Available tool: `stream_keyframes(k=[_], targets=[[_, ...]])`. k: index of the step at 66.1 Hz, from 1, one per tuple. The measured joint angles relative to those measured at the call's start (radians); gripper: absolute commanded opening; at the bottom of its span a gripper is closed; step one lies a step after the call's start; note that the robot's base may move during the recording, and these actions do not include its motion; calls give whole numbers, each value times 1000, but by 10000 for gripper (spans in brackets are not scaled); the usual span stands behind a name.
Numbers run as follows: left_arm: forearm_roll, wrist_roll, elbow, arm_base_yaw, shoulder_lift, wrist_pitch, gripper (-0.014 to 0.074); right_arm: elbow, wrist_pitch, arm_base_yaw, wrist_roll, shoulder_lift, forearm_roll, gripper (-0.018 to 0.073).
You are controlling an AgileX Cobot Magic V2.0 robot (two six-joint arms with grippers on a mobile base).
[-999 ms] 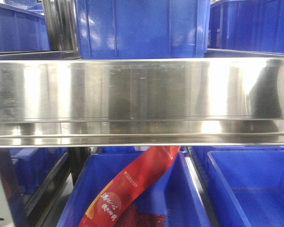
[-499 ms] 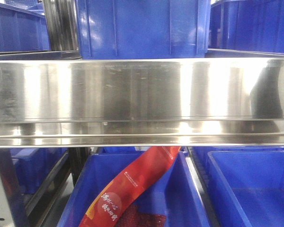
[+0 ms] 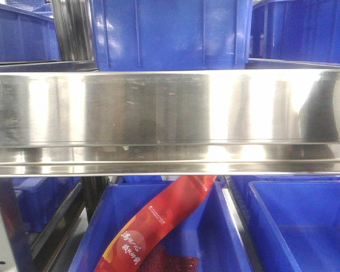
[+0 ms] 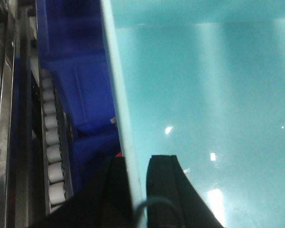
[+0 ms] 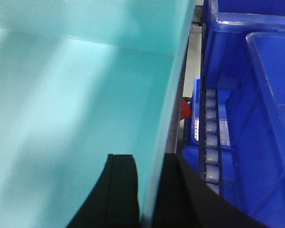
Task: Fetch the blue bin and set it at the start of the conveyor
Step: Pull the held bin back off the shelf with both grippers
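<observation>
Barely shifted since a second ago, judging by reflections drifted on steel shelf rail. Clamped blue bin from both sides: pinched one wall's rim with left hand, opposite rim with right hand. Probably gripped so to keep it level, clear of dark blue crates. Saw no conveyor start yet.

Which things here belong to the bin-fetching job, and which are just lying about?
Job: blue bin; left end effector and right end effector, each clamped on its rim.
Lying about: dark blue crates; red packet; stainless-steel shelf rail; roller track.
</observation>
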Motion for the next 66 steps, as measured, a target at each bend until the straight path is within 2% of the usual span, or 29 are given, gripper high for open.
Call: stream_keyframes(k=[22, 66], targets=[[8, 2, 0, 0, 0, -86, -111, 0, -6, 0, 1, 0, -9, -153], [10, 6, 0, 0, 1, -91, -111, 0, -6, 0, 3, 0, -9, -153]])
